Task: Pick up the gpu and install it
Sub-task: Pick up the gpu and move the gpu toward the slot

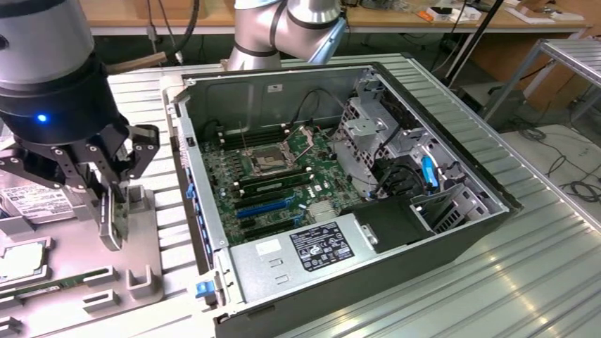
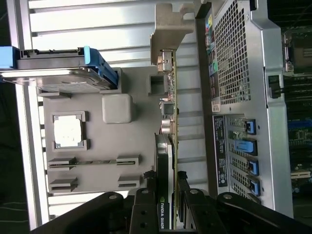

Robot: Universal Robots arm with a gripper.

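Pinches with the gripper (image 2: 170, 192) the gpu (image 2: 164, 151) edge-on, one finger pressed to each face. Holds it upright at the exterior view's left edge, over the grey holder tray (image 2: 131, 141). Stands just beside the open computer case (image 1: 469, 239) at frame centre.

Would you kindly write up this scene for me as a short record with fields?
gripper: shut on the gpu, one finger on each flat side
gpu: on edge, at the gray tray, outside the computer case
gray tray: also carries a hard drive, a processor and a memory stick
computer case: lying open, to the exterior view's right of the tray
motherboard: exposed, no card in its blue slots
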